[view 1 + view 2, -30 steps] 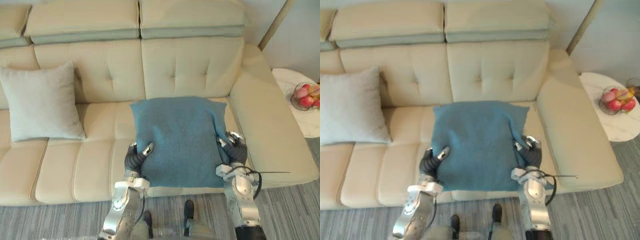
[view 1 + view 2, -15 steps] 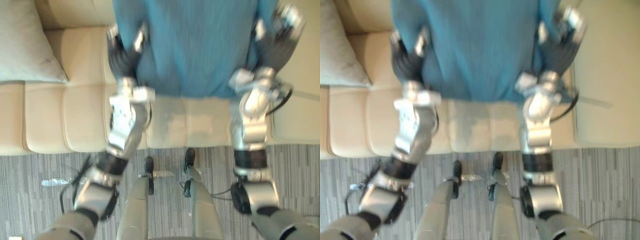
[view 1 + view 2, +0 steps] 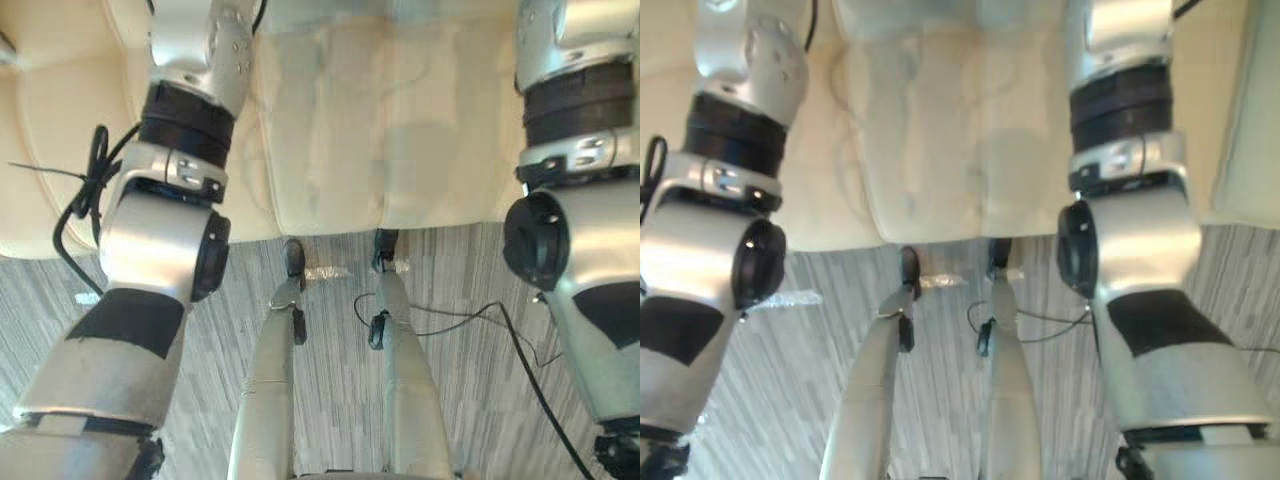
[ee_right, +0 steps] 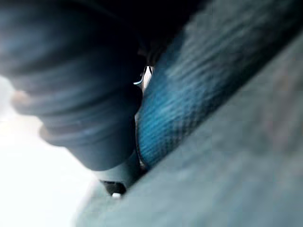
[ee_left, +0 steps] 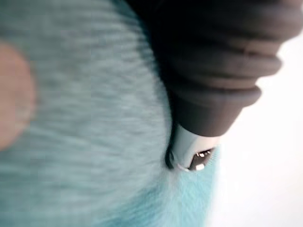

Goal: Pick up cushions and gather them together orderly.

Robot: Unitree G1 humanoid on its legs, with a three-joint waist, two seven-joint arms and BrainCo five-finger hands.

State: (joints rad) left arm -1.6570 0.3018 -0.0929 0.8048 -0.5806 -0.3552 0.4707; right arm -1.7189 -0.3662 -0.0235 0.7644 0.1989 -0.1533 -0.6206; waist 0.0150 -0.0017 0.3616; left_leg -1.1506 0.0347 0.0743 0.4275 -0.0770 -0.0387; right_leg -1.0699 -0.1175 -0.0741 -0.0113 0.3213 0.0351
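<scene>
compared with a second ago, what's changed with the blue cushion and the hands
The head camera has tipped down, and both arms now reach up past its top edge. The blue cushion has been moved toward the backrest, off the front of the sofa seat, which is now bare. Unchanged: the cushion still lies against the left hand and the right hand.

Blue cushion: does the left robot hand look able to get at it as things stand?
Very likely yes. In the left wrist view the blue cushion lies directly against the left robot hand, with nothing between them to block it.
</scene>
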